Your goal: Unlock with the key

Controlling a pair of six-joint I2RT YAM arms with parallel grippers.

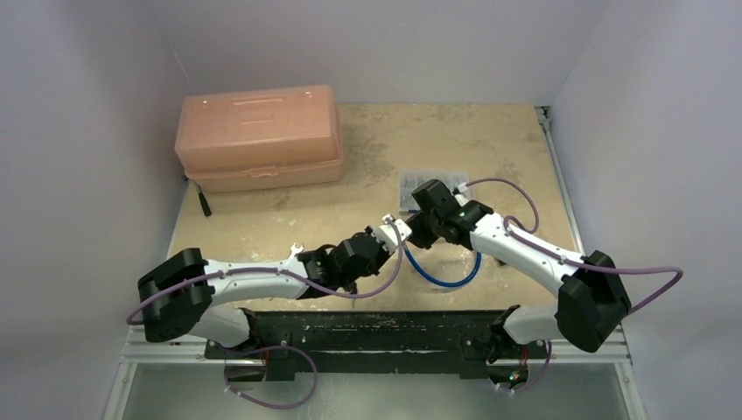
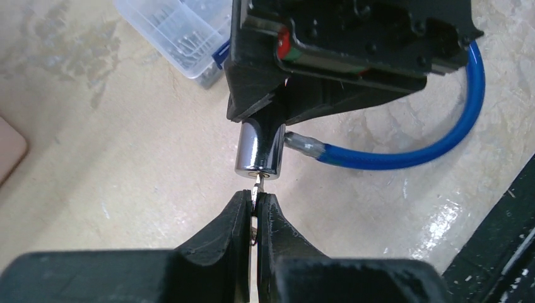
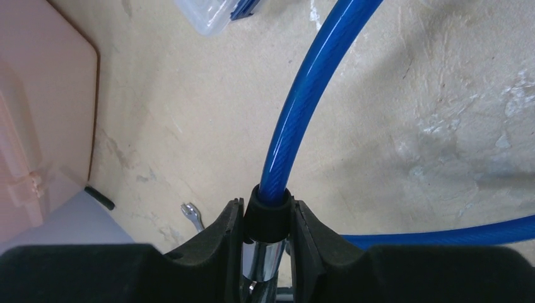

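We see the key (image 2: 255, 186) as a thin sliver of metal pinched between the fingertips of the left pincer (image 2: 253, 205), whose jaws are pressed together on it with almost no gap. The key's tip points straight ahead of that pincer and meets the end face of the lock (image 2: 258, 151), a shiny steel cylinder. The tip seems to sit in the keyhole, but it is too small for us to say how deep it goes.

The lock is held just ahead of the left pincer, lifted off the surface (image 1: 367, 149). The right pincer (image 3: 268, 214) grips it from the opposite side. Its jaws are partly spread and clamp the lock's black collar between the two pads, with the steel body showing below the collar. The blue cable (image 3: 303, 95) rises out of that collar and arcs away ahead of the right pincer. It loops round and returns to a clear-sleeved end at the side of the cylinder, to the right of the left pincer's tips.

Beyond the two pincers, which meet nose to nose, a clear plastic box (image 2: 180, 35) of small metal parts lies ahead and to the left of the left pincer. A small wrench (image 1: 296, 249) lies beside the left arm, behind its pincer. Farther off to the left a black pen-like object (image 1: 204, 203) rests just in front of a pink toolbox (image 1: 258, 136), which stands closed in the far corner.
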